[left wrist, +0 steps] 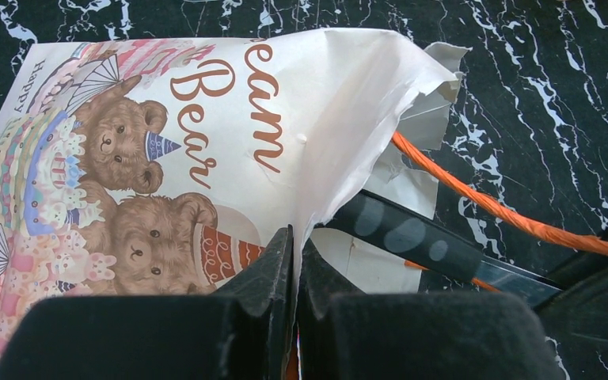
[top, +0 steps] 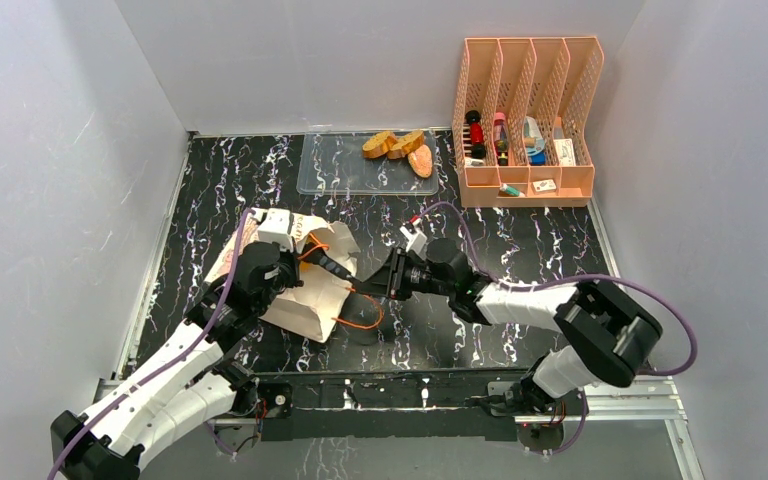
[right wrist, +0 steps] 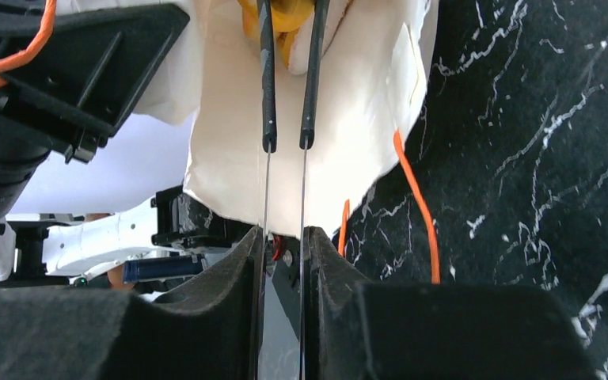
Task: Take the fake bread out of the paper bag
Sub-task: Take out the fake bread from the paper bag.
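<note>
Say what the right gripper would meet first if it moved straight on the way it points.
Probably the open mouth of the paper bag. The right gripper holds tongs whose tips reach inside it, at a yellow bread piece. Depth is unclear.

Bread pieces (top: 400, 147) lie on the tray (top: 335, 165), behind the paper bag (top: 318, 296).

Thin tongs (right wrist: 267, 79) clamped in right tool (right wrist: 283, 235), straddling golden fake bread (right wrist: 289, 14) inside paper bag (right wrist: 348, 103), orange cord (right wrist: 414, 190) on marble table (right wrist: 538, 198).
</note>
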Controlling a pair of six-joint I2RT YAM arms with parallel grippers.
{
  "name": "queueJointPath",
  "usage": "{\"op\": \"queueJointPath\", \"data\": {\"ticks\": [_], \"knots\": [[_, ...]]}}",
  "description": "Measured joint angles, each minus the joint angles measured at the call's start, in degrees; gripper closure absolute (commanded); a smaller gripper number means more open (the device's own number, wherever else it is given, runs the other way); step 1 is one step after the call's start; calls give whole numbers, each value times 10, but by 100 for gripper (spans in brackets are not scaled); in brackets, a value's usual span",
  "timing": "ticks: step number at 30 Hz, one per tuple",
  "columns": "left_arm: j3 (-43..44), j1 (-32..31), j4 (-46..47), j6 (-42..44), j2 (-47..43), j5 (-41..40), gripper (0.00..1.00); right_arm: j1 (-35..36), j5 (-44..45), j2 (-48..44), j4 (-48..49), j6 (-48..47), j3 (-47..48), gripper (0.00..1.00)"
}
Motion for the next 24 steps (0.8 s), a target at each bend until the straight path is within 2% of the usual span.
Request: {"op": "queueJointPath", "data": {"ticks": [5,24], "knots": [[2,0,-4,-1,4,-23,100,-2,7,-56,-42,-16,-23,100],[40,0,-99,-57,31,-201,100,-2,61,-252,-228,-60,-52,100]]}}
